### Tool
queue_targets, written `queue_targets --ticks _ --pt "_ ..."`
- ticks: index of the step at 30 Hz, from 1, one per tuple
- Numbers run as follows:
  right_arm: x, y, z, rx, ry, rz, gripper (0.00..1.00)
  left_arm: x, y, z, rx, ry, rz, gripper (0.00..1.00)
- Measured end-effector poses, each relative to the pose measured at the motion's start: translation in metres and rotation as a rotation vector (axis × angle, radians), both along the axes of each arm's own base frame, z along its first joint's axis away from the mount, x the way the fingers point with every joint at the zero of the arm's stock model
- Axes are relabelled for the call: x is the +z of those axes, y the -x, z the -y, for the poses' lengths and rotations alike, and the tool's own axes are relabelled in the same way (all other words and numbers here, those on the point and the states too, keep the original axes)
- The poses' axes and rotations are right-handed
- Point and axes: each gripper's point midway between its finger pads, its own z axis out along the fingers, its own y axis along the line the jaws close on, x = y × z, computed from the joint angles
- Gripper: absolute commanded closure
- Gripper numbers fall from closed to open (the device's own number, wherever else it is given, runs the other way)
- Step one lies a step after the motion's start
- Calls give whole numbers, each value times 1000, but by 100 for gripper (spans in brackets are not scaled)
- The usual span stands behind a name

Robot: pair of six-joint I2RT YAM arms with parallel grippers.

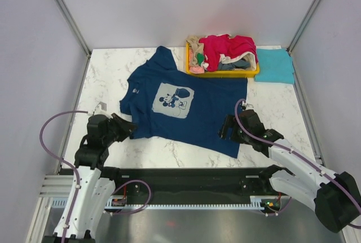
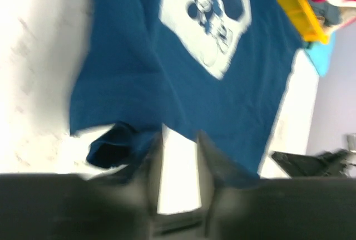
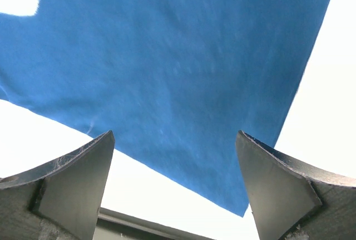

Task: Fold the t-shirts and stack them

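Observation:
A navy t-shirt [image 1: 186, 107] with a pale Mickey Mouse print lies spread flat on the marble table, print up. It also shows in the left wrist view [image 2: 183, 78] and the right wrist view [image 3: 178, 67]. My left gripper [image 1: 128, 128] sits at the shirt's near left sleeve, jaws a little apart with bare table between them [image 2: 179, 162]. My right gripper [image 1: 227, 130] is open and empty just above the shirt's near right hem corner [image 3: 175, 156]. A teal t-shirt [image 1: 274, 65] lies folded at the back right. Crimson-pink [image 1: 228, 48] and beige tees are heaped in the tray.
A shallow yellow tray [image 1: 223, 74] stands at the back, touching the navy shirt's far edge. Grey walls and metal frame posts surround the table. The table's near edge and a black rail [image 1: 186, 178] lie just behind both grippers.

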Motion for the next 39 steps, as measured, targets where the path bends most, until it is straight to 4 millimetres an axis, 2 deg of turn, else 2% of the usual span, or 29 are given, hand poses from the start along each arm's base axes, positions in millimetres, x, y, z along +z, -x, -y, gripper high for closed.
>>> queue_targets --ticks 1,2,3,6,8,10,12,15,17,19,25,31,33,34,35,38,39 --pt "-3 5 1 -6 -1 -14 2 1 6 4 -13 14 -3 33" --pt "-4 9 1 -7 -2 -24 2 2 10 6 -26 19 -4 16" --pt "-5 13 1 -9 -4 -30 2 3 15 8 -32 27 -4 7" --pt "-3 19 1 -13 -17 -33 2 6 18 6 -13 30 -6 0" --pt "-2 20 -1 -13 -23 -32 2 0 13 3 5 16 -28 0" --pt "-3 22 0 -12 -21 -38 2 -17 4 0 29 -7 -86 1" --pt "-4 23 0 -10 -16 -44 2 -44 -3 -5 55 -38 -173 2" --pt "-5 25 0 -6 -13 -50 2 -89 -1 -17 103 -97 -323 5" --pt "-5 26 0 -2 -12 -52 2 -108 3 -28 146 -131 -388 6" --pt "-6 27 -1 0 -11 -54 2 -114 1 -40 200 -144 -402 7" --pt "-17 31 0 1 3 -81 2 -114 -16 -90 401 -134 -369 12" --pt "-31 31 1 6 35 -124 2 -116 -23 -97 421 -123 -360 15" --pt "-31 28 -1 10 38 -122 2 -116 -24 -95 413 -115 -354 22" --pt "-32 27 -2 12 39 -120 2 -117 -25 -95 410 -112 -353 34" --pt "-31 24 -3 14 38 -116 2 -117 -25 -94 407 -109 -354 41" --pt "-32 18 -7 21 37 -107 2 -125 -28 -89 374 -99 -378 55" --pt "-31 16 -9 24 35 -101 2 -125 -32 -88 364 -91 -375 57"
